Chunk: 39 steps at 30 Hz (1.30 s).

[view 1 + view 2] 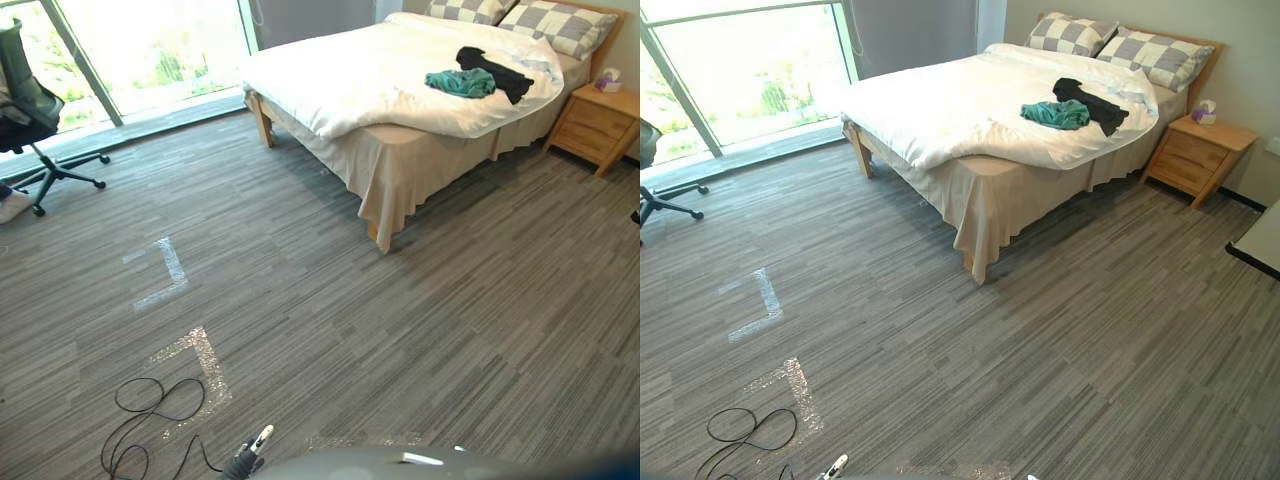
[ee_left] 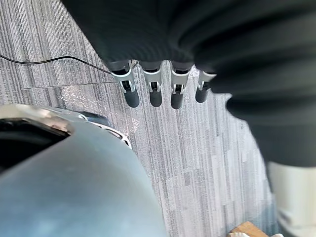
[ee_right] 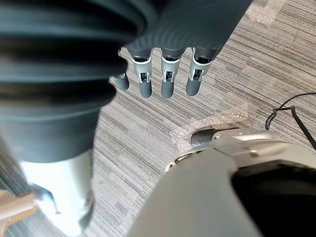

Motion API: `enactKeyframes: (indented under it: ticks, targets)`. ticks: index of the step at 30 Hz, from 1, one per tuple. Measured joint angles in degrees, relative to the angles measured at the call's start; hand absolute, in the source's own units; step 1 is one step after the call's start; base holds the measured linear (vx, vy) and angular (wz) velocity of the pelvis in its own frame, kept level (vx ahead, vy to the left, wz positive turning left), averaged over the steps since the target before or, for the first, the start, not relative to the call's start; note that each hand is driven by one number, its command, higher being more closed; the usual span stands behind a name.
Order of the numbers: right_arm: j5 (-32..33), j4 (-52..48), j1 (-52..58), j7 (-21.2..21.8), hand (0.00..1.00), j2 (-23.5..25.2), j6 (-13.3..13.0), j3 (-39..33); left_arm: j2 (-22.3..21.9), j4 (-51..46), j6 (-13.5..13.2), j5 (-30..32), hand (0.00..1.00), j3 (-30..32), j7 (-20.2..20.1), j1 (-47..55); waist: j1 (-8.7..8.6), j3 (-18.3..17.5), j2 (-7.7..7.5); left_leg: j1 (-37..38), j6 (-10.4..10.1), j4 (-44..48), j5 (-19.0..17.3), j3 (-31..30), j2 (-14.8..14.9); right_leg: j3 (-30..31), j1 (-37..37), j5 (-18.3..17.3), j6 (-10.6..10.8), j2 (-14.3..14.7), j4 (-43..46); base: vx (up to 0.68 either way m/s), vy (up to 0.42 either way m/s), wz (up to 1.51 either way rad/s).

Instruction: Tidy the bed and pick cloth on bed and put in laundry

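On bed (image 1: 1000, 195), toward pillow end: teal cloth (image 1: 1055, 114) bunched on white duvet (image 1: 940, 110), touching black cloth (image 1: 1095, 105) lying just headboard-side of it. Both cloths nearer nightstand (image 1: 1195, 150) edge of bed than window edge, short of checkered pillows (image 1: 1155, 55). Well apart from bed, out past its foot: left hand (image 2: 155, 91) hanging over carpet floor (image 1: 1040, 350), fingers straight and relaxed, holding nothing. Right hand (image 3: 168, 81) same, straight fingers, empty, over carpet. Judged step: approach only, nothing of task done yet; white duvet draped unevenly over foot corner of bed, cloths not picked. Risks from here: closing in at foot of bed instead of nightstand side means long reach across mattress, likely overreach or weak pinch. Thin fabric on soft duvet, so easy to pinch duvet along with cloth and drag bedding further off bed. Cloths touching, so lifting one may half-carry the other and drop it off bed edge. Straightening duvet before clearing cloths could bury or flick them to floor. Tight gap between bed and nightstand, possible arm clip there. Laundry drop point: cannot tell from here.
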Motion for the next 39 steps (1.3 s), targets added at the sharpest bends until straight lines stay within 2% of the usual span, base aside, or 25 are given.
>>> enactKeyframes:
  ticks: [4,12,15,17,18,19,20,21,22,24,26,27,28,29,30,32,33,34,35,36,37,38,39]
  targets:
    - [-0.1,1.1,-0.9,-1.3,0.00,0.1,-0.8,-0.3,0.8,0.5,0.1,0.0,0.00,-2.6,0.5,-0.7,-0.05,0.4,0.14,1.3,-1.3,-0.8,0.2,0.0,-0.1,-1.3,2.0,1.2,1.8,0.1,-2.3,0.02,-0.007,0.02]
    - [-0.5,2.2,-2.1,-3.2,0.00,0.1,-0.9,-0.5,2.2,0.5,0.6,-0.4,0.00,-7.4,1.5,-1.4,-0.04,1.6,-0.01,2.5,-1.5,-2.2,0.3,-0.1,-0.2,-1.3,2.2,1.6,2.4,0.3,-2.4,-0.02,-0.014,-0.01]
    - [-0.5,2.2,-2.1,-3.2,0.00,0.2,-2.0,-0.5,2.3,0.4,0.7,-0.9,0.00,-7.4,1.1,-1.3,0.00,2.7,-0.21,3.0,-1.5,-2.2,0.3,-0.2,-0.5,-1.3,2.4,1.6,2.3,0.1,-2.4,-0.09,-0.015,-0.06]
    - [0.0,2.2,-1.9,-3.3,0.00,0.4,-3.2,-0.5,2.6,0.4,0.4,-1.7,0.00,-8.0,1.1,-1.2,-0.09,3.3,-0.44,3.0,-1.4,-2.2,0.3,-0.2,-0.9,-1.4,2.1,1.1,1.5,-0.4,-1.7,-0.08,0.000,-0.04]
    - [0.4,2.2,-1.9,-3.3,0.00,0.4,-4.0,-0.5,2.7,0.3,0.1,-1.9,0.00,-8.6,1.1,-1.4,-0.15,4.0,-0.40,3.0,-1.3,-2.1,0.3,-0.1,-1.1,-1.4,0.2,-0.8,0.5,-1.0,2.3,-0.09,0.024,-0.07]
    - [1.7,1.6,-2.0,-3.3,0.00,0.5,-4.8,-1.0,2.8,0.3,-0.1,-1.8,0.00,-9.1,1.0,-2.0,-0.43,5.3,-0.25,2.7,-0.5,-1.8,-0.2,0.0,-1.0,-1.4,-5.4,-4.7,1.5,-2.5,14.2,-0.10,0.035,-0.06]
    - [2.0,1.4,-2.0,-3.4,0.00,0.6,-4.9,-1.1,2.9,0.3,-0.1,-1.8,0.00,-9.2,0.9,-2.1,-0.45,5.7,-0.25,2.6,-0.1,-1.7,-0.2,0.1,-1.0,-1.3,-6.9,-5.3,1.6,-3.0,17.2,-0.14,0.052,-0.05]
    - [2.6,1.0,-2.2,-3.3,0.00,1.3,-5.4,-2.0,3.6,0.3,-0.6,-1.9,0.00,-9.6,0.5,-2.6,-0.46,7.2,-1.04,2.1,0.6,-0.9,-0.5,0.8,-1.3,-1.9,-12.6,-6.3,1.6,-5.1,28.4,-0.14,0.056,-0.04]
    - [3.3,1.2,-2.7,-3.3,0.00,2.2,-5.8,-3.0,4.6,0.2,-1.2,-1.9,0.00,-10.4,0.5,-3.0,-0.54,8.6,-2.06,2.6,1.1,-0.5,-0.5,1.4,-1.8,-3.3,-15.7,-6.2,1.7,-7.5,35.7,-0.13,0.050,-0.07]
    - [3.6,1.7,-2.9,-3.2,0.00,3.0,-5.8,-3.6,5.5,0.2,-1.5,-1.9,0.00,-11.1,0.5,-3.6,-0.65,9.4,-2.49,3.7,1.6,-0.6,-0.6,2.2,-2.0,-5.8,-16.0,-7.8,1.2,-9.3,38.4,-0.01,0.024,-0.24]
    - [3.9,2.2,-3.0,-3.0,0.00,4.0,-5.8,-6.2,5.9,0.3,-1.5,-1.7,0.00,-11.2,0.5,-4.1,-0.82,9.8,-2.99,5.0,0.6,0.0,-1.9,3.5,-0.6,-7.7,-15.7,-9.2,1.4,-9.5,35.9,0.11,-0.029,-0.53]
    - [4.1,2.2,-3.0,-2.8,0.00,4.0,-5.8,-6.8,5.9,0.5,-1.3,-1.4,0.00,-11.2,0.4,-4.3,-1.02,10.0,-2.69,5.0,0.1,0.4,-2.3,3.8,0.3,-7.8,-15.7,-9.3,1.3,-9.0,34.3,0.13,-0.081,-0.36]
    - [4.5,2.2,-3.0,-2.5,0.00,4.2,-5.8,-7.7,5.9,0.5,-0.8,-1.1,0.00,-11.8,0.3,-4.6,-1.88,10.7,-1.83,5.0,-0.6,1.1,-3.2,4.1,2.5,-8.3,-15.8,-9.0,1.6,-7.9,30.2,0.15,-0.117,-0.22]
    - [4.5,2.1,-2.9,-2.4,0.00,4.4,-5.8,-8.0,5.9,0.6,-0.2,-1.1,0.00,-12.5,0.2,-5.2,-2.41,11.3,-1.25,5.3,-1.6,1.5,-3.8,4.3,4.4,-9.0,-16.4,-7.7,2.1,-7.4,26.1,0.18,-0.134,-0.16]
    - [4.5,2.2,-2.6,-2.4,0.00,4.5,-5.8,-8.2,5.9,0.6,-0.1,-1.1,0.00,-12.4,0.1,-5.4,-2.44,11.4,-1.24,5.3,-2.3,1.8,-4.2,4.4,5.2,-9.1,-17.1,-6.4,2.0,-7.4,24.3,0.24,-0.180,-0.17]
    - [4.5,2.2,-1.1,-2.5,0.00,4.9,-5.7,-8.5,6.5,0.5,0.0,-1.1,0.00,-12.4,-0.3,-5.6,-2.52,11.6,-2.03,7.0,-5.5,2.1,-6.0,5.0,6.7,-8.8,-18.6,-0.7,2.3,-8.3,17.2,0.31,-0.246,-0.14]
    - [4.4,2.2,-0.6,-2.5,0.00,5.3,-5.7,-8.6,6.7,0.5,0.1,-1.1,0.00,-12.4,-0.4,-5.6,-2.64,11.5,-2.46,7.9,-6.4,2.2,-6.6,5.1,6.7,-8.6,-18.5,0.2,2.2,-8.9,16.1,0.46,-0.383,-0.03]
    - [4.4,2.3,-0.2,-2.4,0.00,5.7,-5.6,-9.4,6.8,0.5,0.4,-1.1,0.00,-12.3,-0.7,-5.6,-3.15,11.3,-3.02,9.9,-8.0,2.1,-7.8,5.2,7.3,-8.2,-18.1,4.1,0.1,-9.6,16.8,0.43,-0.336,0.02]
    - [4.1,2.2,0.0,-2.3,0.00,4.2,-5.3,-10.0,4.7,0.5,0.7,-1.0,0.00,-12.5,-1.0,-5.6,-3.70,10.8,-0.22,11.2,-7.9,1.7,-7.8,5.2,10.4,-9.1,-18.5,-0.8,-0.8,-6.9,20.3,0.45,-0.326,-0.03]
    - [3.6,2.2,-0.2,-2.3,0.00,3.7,-5.3,-10.3,4.1,0.4,0.6,-0.6,0.00,-12.3,-1.3,-5.6,-3.69,10.3,0.70,11.2,-7.7,2.1,-7.2,5.2,11.1,-9.1,-19.3,-2.3,-1.8,-6.0,21.6,0.40,-0.218,-0.24]
    - [2.8,2.5,-1.6,-2.3,0.00,3.5,-5.0,-11.5,3.4,0.4,0.2,0.2,0.00,-12.3,-1.8,-6.2,-3.61,9.9,1.33,11.1,-7.8,4.5,-5.1,4.3,12.1,-8.8,-19.7,-4.6,-2.7,-5.2,24.0,0.47,-0.300,-0.34]
    - [2.1,2.8,-2.0,-2.2,0.00,3.4,-4.7,-11.6,3.1,0.4,0.1,0.5,0.00,-12.3,-2.1,-6.4,-3.59,9.9,1.33,10.7,-7.4,6.4,-4.1,3.5,12.6,-8.6,-19.3,-5.6,-3.2,-4.8,24.3,0.54,-0.384,-0.39]
    - [0.5,2.7,-2.4,-1.6,0.00,3.2,-4.6,-11.7,3.1,0.4,-0.6,0.5,0.00,-12.3,-2.1,-6.6,-3.50,9.7,1.37,8.4,-7.0,12.8,-2.4,1.5,14.1,-8.4,-17.8,-7.1,-4.1,-3.6,23.8,0.54,-0.407,-0.27]
